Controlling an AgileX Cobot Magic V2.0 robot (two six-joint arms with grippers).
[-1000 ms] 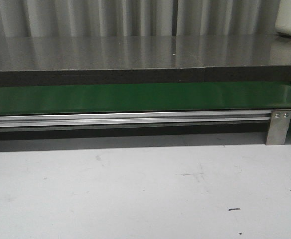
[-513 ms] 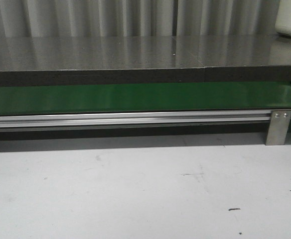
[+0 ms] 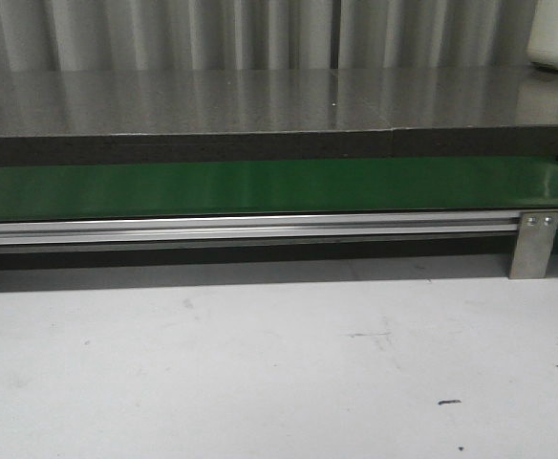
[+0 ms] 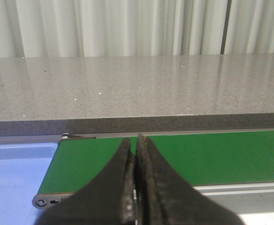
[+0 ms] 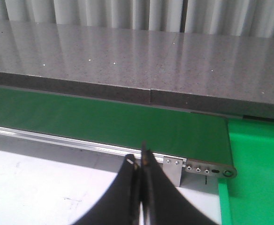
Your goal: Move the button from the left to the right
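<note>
Both pincers, left pincer [image 4: 137, 140] and right pincer [image 5: 140, 161], are pressed closed and empty over the green conveyor belt [image 3: 260, 186]; no button shows, so I'd wait.

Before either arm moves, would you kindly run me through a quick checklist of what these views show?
1. Button located: not ok, it appears in no view.
2. Left pincer empty: ok, shut with nothing between the tips.
3. Right pincer empty: ok, shut likewise.
4. Green belt free of items: ok over the stretch in view.
5. Blue tray at the belt's left end holds the button: cannot tell, only partly seen.
6. Pincers ready to grasp: not ok, both need opening.
</note>
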